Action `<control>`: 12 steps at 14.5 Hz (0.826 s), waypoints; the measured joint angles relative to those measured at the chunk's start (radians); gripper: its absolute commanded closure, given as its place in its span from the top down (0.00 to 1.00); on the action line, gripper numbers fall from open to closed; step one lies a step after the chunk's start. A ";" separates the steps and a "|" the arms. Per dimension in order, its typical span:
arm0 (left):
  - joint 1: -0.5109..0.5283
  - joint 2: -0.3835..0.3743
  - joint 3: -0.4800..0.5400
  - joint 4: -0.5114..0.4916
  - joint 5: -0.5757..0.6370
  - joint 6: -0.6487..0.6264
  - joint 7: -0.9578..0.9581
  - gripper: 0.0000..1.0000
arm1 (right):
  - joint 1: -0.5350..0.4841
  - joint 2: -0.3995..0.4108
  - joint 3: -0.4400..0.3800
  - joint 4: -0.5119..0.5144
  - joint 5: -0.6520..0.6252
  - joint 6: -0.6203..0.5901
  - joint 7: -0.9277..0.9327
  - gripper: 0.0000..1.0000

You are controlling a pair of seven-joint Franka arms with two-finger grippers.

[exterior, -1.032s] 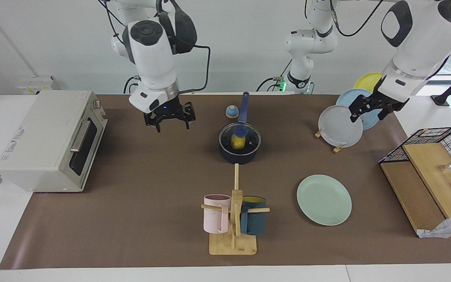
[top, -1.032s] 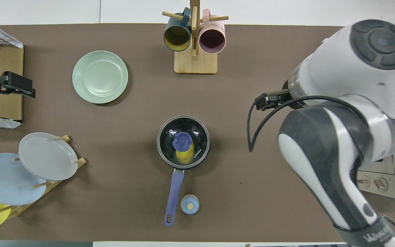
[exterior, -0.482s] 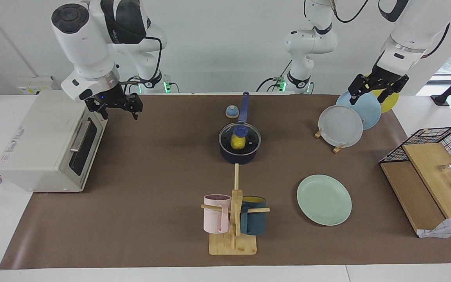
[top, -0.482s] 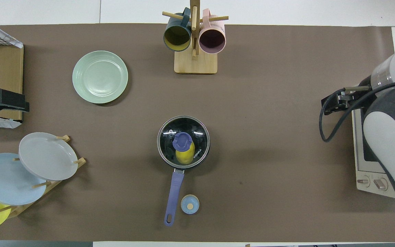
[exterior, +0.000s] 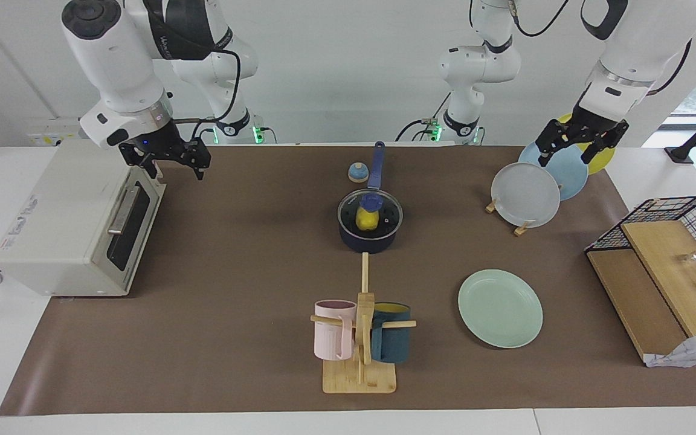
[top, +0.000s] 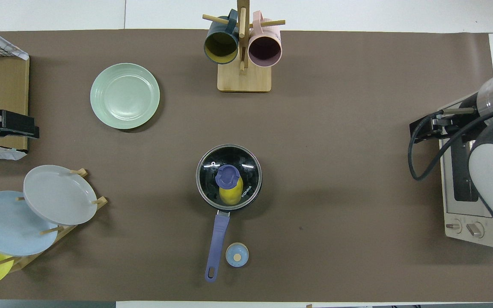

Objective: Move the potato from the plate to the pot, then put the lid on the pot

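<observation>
The potato (top: 229,194) lies in the pot (top: 228,178) at mid-table, under the glass lid (exterior: 370,213), its long axis running toward the robots. The pot's handle (top: 217,245) points toward the robots too. The mint plate (exterior: 500,308) sits bare, farther from the robots, toward the left arm's end. The left gripper (exterior: 574,143), fingers spread and holding nothing, hangs beside the plate rack (exterior: 508,218). The right gripper (exterior: 165,156), likewise spread, is over the toaster oven (exterior: 76,217).

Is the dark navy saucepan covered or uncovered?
Covered: the clear glass lid sits on the saucepan, yellow potato visible beneath.
</observation>
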 measured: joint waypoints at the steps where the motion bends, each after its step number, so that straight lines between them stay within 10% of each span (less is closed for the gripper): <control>1: 0.000 0.000 0.000 -0.001 0.000 0.000 0.000 1.00 | -0.009 -0.006 -0.001 0.000 0.000 -0.001 -0.027 1.00; 12: 0.001 0.000 0.001 -0.006 0.000 -0.002 0.000 1.00 | -0.030 -0.018 0.003 -0.002 0.000 -0.002 -0.068 1.00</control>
